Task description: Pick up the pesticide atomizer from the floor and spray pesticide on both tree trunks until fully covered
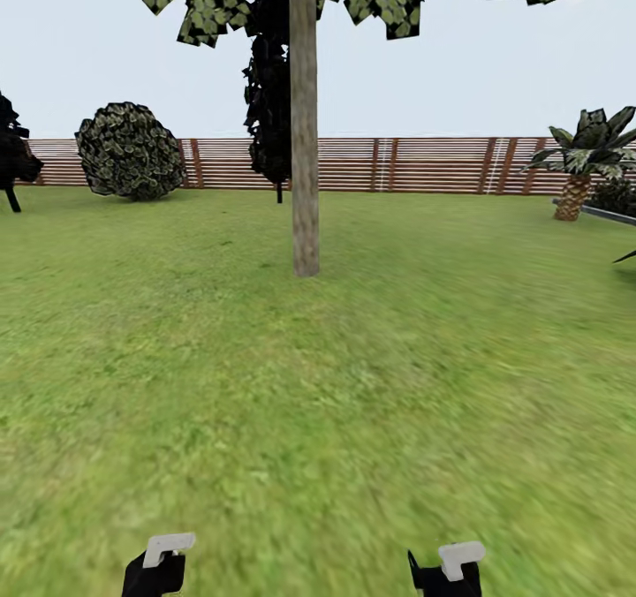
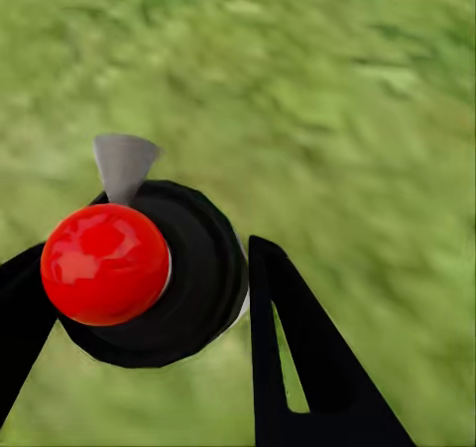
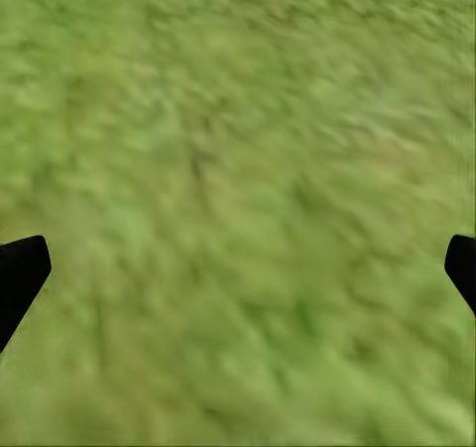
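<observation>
The pesticide atomizer (image 2: 104,264) has a shiny red round cap, a black round body and a grey nozzle (image 2: 124,165). It sits between the black fingers of my left gripper (image 2: 144,259), which is shut on it above the grass. My right gripper (image 3: 245,254) is open over bare lawn, its fingertips wide apart. In the head view both grippers sit low at the picture's bottom edge, left (image 1: 157,570) and right (image 1: 450,570). One tree stands ahead, its straight grey-brown tree trunk (image 1: 305,155) rising from the garden lawn (image 1: 318,385) into a leafy crown. No spray cloud shows.
A reddish-brown slat fence (image 1: 415,164) closes the far side. A round shrub (image 1: 130,150) stands at the back left and a dark narrow tree (image 1: 268,102) behind the trunk. A short palm (image 1: 579,169) and a planter edge are at the right.
</observation>
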Motion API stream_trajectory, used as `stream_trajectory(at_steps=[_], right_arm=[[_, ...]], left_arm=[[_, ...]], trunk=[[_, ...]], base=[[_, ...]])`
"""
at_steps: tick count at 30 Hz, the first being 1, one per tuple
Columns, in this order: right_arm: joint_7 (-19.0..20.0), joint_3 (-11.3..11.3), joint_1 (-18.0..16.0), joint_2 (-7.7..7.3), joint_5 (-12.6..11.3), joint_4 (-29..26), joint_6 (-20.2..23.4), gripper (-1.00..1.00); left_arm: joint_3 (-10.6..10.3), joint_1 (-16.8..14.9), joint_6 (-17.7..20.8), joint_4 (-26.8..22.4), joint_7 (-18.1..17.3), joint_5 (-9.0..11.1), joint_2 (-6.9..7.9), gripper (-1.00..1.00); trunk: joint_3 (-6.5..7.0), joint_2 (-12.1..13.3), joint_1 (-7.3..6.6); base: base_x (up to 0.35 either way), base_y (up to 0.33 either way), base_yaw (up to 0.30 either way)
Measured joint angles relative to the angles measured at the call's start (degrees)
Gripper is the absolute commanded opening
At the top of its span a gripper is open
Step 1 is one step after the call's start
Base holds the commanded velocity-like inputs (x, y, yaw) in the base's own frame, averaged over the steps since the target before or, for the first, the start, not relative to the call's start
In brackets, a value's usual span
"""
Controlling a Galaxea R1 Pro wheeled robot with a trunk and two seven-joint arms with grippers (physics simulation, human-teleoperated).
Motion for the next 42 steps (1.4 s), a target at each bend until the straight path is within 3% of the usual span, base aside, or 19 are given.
stream_trajectory(at_steps=[10,42], right_arm=[[0.0,0.0,0.01,0.0,0.03,0.0,0.0,1.0],[0.0,-0.01,0.01,0.0,0.0,-0.02,0.01,1.0]], left_arm=[[0.02,0.0,0.0,0.01,0.0,0.0,0.01,-1.0],[-0.03,0.0,-0.01,0.02,0.0,0.0,0.04,-1.0]], trunk=[[0.0,0.0,0.0],[0.0,0.0,0.0]], base=[[0.335,0.0,0.199],[0.335,0.0,0.004]])
